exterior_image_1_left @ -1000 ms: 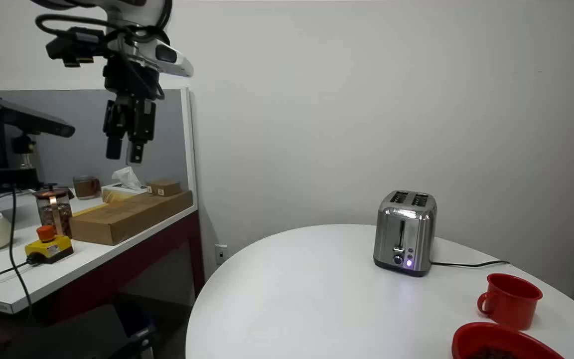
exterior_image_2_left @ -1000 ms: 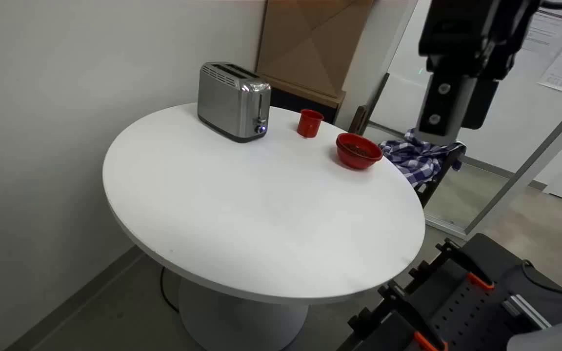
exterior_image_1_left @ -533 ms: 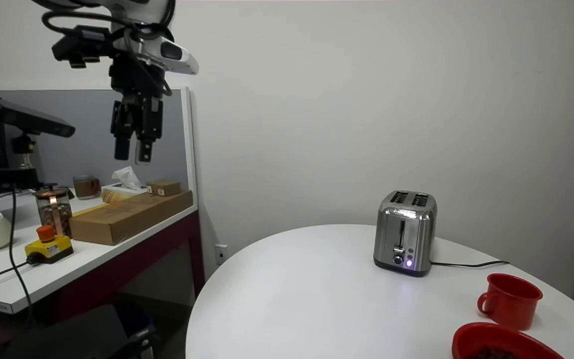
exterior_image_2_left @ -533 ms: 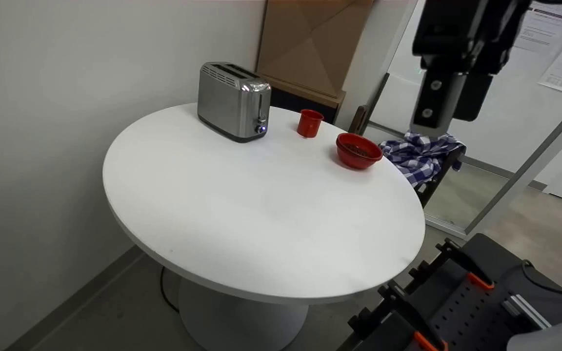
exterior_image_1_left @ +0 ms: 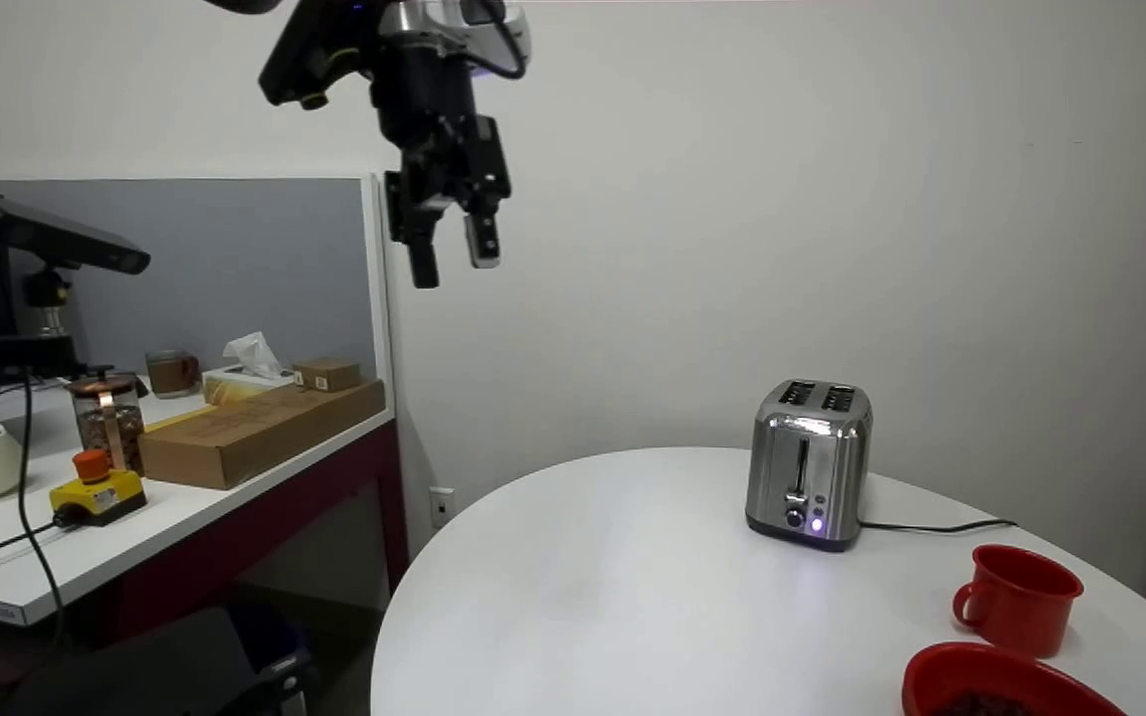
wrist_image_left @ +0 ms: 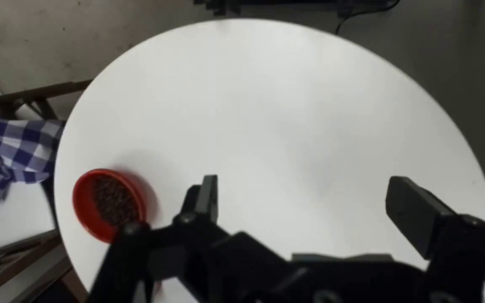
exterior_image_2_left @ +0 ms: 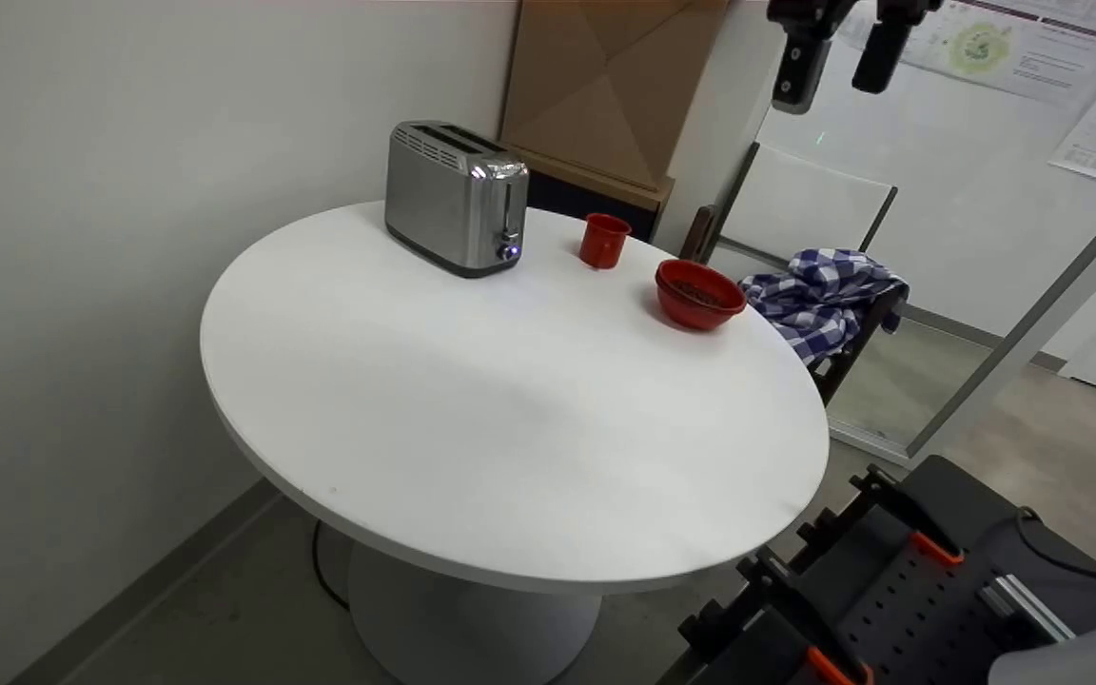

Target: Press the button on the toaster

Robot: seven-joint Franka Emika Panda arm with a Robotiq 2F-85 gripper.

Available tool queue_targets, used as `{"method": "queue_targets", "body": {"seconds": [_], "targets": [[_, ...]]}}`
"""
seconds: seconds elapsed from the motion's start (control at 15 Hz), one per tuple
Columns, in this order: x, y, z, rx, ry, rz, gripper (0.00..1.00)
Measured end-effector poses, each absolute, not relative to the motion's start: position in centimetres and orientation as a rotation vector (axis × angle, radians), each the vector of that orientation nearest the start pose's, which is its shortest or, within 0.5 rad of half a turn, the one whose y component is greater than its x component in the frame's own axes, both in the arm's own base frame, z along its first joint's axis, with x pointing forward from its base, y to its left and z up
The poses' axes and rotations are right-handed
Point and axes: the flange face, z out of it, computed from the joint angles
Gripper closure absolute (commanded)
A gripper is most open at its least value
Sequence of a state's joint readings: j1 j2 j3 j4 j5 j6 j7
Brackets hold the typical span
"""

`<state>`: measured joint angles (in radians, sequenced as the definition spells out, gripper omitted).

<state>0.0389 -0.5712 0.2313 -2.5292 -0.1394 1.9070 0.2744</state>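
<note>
The silver toaster (exterior_image_1_left: 802, 447) stands upright on the white round table (exterior_image_1_left: 573, 587), near the wall. It also shows in an exterior view (exterior_image_2_left: 429, 205). Its front end has a lever slot, a round knob (exterior_image_1_left: 795, 517) and a column of small buttons. The lowest button (exterior_image_1_left: 817, 525) glows violet. My gripper (exterior_image_1_left: 454, 264) is open and empty, high above the table and well apart from the toaster. It also shows at the top of an exterior view (exterior_image_2_left: 831, 92). In the wrist view the gripper (wrist_image_left: 303, 181) has its fingers wide apart over the white tabletop. The toaster is mostly hidden behind the gripper in the wrist view.
A red mug (exterior_image_1_left: 1021, 602) stands beside the toaster. A red bowl (exterior_image_2_left: 686, 312) with dark contents sits near the table edge. A black cord (exterior_image_1_left: 931, 527) runs behind the toaster. A side desk (exterior_image_1_left: 265, 472) holds boxes. A chair bears a checked cloth (exterior_image_2_left: 824, 285).
My gripper has moved up and to the right in an exterior view, and up and farther from the camera in an exterior view. It stays open. The toaster, mug and bowl have not moved.
</note>
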Motion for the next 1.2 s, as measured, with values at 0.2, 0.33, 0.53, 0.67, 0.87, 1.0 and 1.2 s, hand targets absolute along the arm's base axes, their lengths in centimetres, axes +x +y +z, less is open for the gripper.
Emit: {"method": "queue_targets", "body": {"seconds": [0.2,0.33,0.53,0.67,0.87,1.0,1.2], "targets": [[40.3,6.2,45.6,-3.433,-0.057,-0.066,0.0],[43.7,5.0,44.2,-3.421,-0.122,-0.094,0.0],[49.0,3.8,40.9,-3.376,-0.208,-0.111,0.0],[52.3,3.2,38.5,-3.353,-0.261,-0.092,0.0],[56.8,2.2,35.1,-3.359,-0.349,-0.031,0.0],[59.4,1.4,33.3,-3.379,-0.391,-0.011,0.0],[62.4,-0.1,31.1,-3.401,-0.405,0.008,0.0]]}}
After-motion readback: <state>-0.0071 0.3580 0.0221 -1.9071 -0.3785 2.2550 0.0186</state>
